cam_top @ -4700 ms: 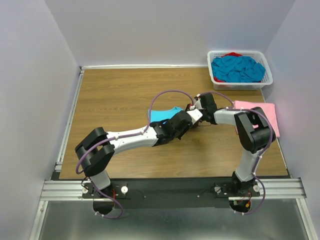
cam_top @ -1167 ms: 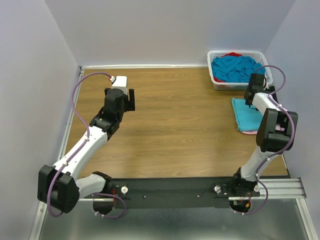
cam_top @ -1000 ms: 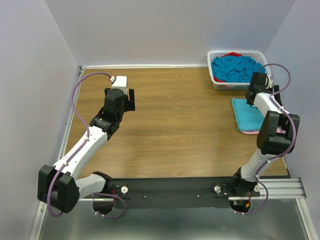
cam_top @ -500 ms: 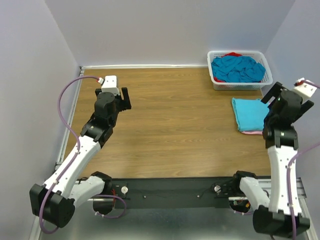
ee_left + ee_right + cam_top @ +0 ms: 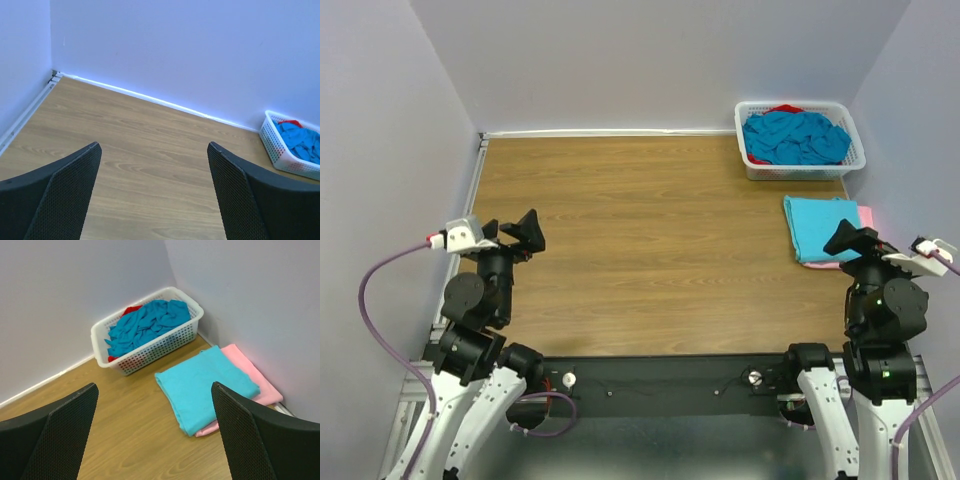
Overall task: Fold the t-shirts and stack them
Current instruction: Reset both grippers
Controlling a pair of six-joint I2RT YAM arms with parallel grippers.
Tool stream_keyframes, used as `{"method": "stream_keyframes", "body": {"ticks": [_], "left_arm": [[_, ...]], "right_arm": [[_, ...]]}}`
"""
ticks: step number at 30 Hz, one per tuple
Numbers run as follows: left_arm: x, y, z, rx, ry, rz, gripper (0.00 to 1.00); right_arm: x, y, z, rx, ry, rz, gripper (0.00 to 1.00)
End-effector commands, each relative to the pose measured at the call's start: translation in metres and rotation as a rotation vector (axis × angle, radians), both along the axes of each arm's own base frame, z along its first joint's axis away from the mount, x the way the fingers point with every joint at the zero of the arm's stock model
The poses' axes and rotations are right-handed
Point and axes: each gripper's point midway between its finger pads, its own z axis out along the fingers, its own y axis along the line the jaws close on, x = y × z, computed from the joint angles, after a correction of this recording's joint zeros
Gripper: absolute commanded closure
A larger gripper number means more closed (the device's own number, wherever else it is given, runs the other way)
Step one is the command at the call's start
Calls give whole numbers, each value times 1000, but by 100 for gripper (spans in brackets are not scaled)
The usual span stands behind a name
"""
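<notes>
A folded turquoise t-shirt [image 5: 818, 228] lies on a folded pink t-shirt [image 5: 864, 216] at the table's right edge. The right wrist view shows the same turquoise t-shirt [image 5: 205, 385] resting on the pink one [image 5: 250, 372]. More turquoise t-shirts [image 5: 795, 138] are heaped in the white basket [image 5: 800, 170] behind them. My right gripper [image 5: 873, 245] is raised at the table's right side, open and empty [image 5: 154, 386], short of the stack. My left gripper [image 5: 512, 238] hangs open and empty at the near left, over bare wood [image 5: 153, 146].
The basket [image 5: 155, 347] sits in the back right corner with a bit of red cloth [image 5: 131, 310] under the turquoise heap; it also shows far right in the left wrist view as the basket [image 5: 280, 155]. Lilac walls close in the table on three sides.
Both arms have moved up and out from the middle of the table toward its left and right edges. Both grippers have opened wider. The folded turquoise t-shirt has moved from the table's middle onto the pink one.
</notes>
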Motion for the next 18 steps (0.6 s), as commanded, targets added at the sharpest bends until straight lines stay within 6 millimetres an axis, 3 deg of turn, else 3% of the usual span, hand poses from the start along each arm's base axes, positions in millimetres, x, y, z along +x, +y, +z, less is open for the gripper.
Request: {"method": "stream_keyframes", "body": {"ticks": [1,8,18], "left_arm": [[-9,13,-16,-61,-26,51,5],[-7,14,-27,-76,-38,66,4],[3,10,-33,-43,-3,64,3]], "right_arm": [[1,7,-29,2,68,33,0],[1,5,-52,18,98,14,0],[3,5,-52,17,104,14,0]]}}
